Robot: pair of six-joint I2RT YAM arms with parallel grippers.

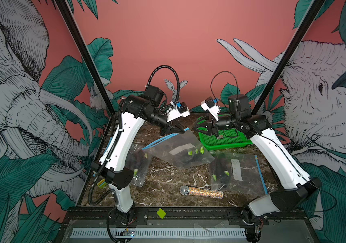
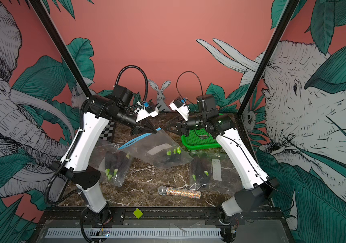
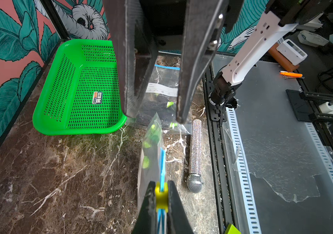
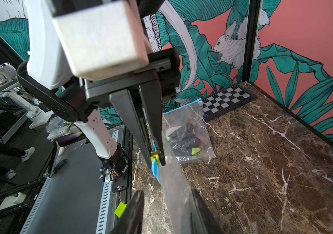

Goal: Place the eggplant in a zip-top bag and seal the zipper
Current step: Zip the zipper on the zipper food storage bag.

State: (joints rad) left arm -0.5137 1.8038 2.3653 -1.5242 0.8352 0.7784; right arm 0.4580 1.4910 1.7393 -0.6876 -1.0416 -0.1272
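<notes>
While your left gripper (image 3: 161, 190) pinches the yellow slider (image 3: 161, 199) of the zip-top bag (image 1: 180, 147), raised at centre frame, the seal looks unfinished.

- Eggplant (image 1: 190, 158): dark, green-stemmed, inside that bag, whose low end rests on the table.
- Right gripper (image 4: 167, 202): jaws spread, bag corner just beyond their tips.
- Advice: close it on the bag's corner and hold the blue zipper (image 1: 163, 140) taut and straight. Then draw the slider to the track's end.
- Surface: brown veined marble table (image 1: 168, 178).
- Also present: green basket (image 1: 226, 145) right of centre; filled bags lower left (image 1: 140, 166) and lower right (image 1: 237, 172); glitter microphone (image 1: 201, 191) lower centre.
- Room: pink walls (image 1: 168, 42) with elephants and leaves.
</notes>
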